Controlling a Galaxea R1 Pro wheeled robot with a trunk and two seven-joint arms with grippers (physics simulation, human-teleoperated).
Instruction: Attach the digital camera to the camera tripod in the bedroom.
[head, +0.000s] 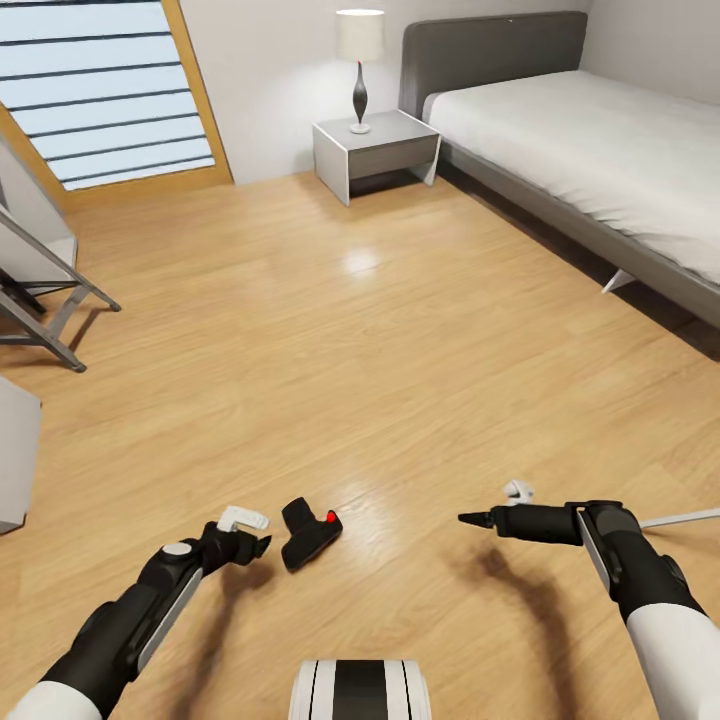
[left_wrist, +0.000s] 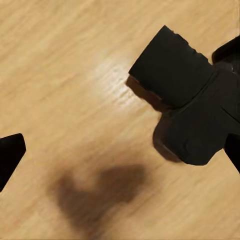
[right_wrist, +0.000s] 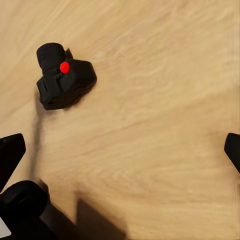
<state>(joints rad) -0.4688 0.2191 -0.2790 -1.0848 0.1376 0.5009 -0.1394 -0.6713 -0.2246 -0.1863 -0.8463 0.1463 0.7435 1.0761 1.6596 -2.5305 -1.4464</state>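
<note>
On the light wood floor, just ahead of the robot's base, the digital camera (head: 309, 532) is seen lying loose, lens barrel pointing away and its red dot uppermost; nothing has been picked up, so the task is judged to be at its very start. The left tool (head: 258, 543) is held just beside the camera, its fingers spread with nothing between them, and in the left wrist view the camera body (left_wrist: 186, 97) is seen close against one fingertip. The right tool (head: 470, 519) hovers well apart, also spread and empty. A thin silver rod (head: 682, 518) by the right arm may be a leg of the camera tripod, though this cannot be confirmed. A nightstand (head: 377, 150) with a table lamp (head: 360, 65), a grey-framed bed (head: 590, 150) and a folding frame (head: 45, 290) stand further off; nothing lies between the left tool and the camera.
</note>
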